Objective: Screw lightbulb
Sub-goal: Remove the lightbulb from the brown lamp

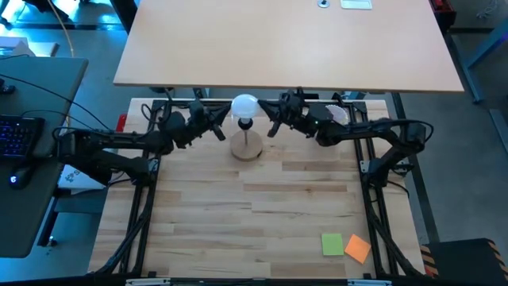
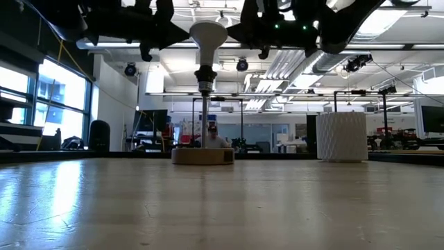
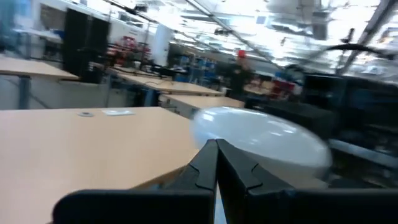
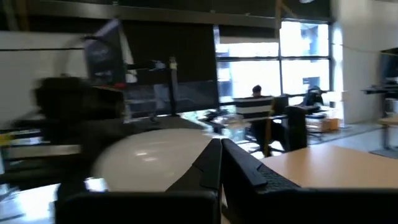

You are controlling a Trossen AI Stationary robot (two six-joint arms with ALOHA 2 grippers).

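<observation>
— How do the jaws of the left gripper (image 1: 220,132) stand?

— In the left wrist view its two dark fingers (image 3: 208,167) lie pressed together with nothing between them. The white frosted lightbulb (image 3: 261,138) shows just beyond their tips; whether they touch it cannot be told.

— And the right gripper (image 1: 272,127)?

— The same: its fingers (image 4: 214,163) meet in a closed wedge and hold nothing. From above, it sits just beside the bulb on the side opposite the left gripper.

— Where is the lightbulb (image 1: 244,106) itself?

— It stands upright, globe on top, with its narrow base in the black socket post of a round wooden stand (image 1: 247,147). The stand rests near the far edge of the light wooden desk (image 1: 262,214), about midway between the side edges. In the low view the lightbulb (image 2: 208,36) sits level with both grippers, which hang well above the desk.

— Anything else on the desk?

— A white ribbed cylinder (image 2: 341,137) stands near the far right corner. A green sticky note (image 1: 332,244) and an orange one (image 1: 358,248) lie touching near the near right corner.
</observation>
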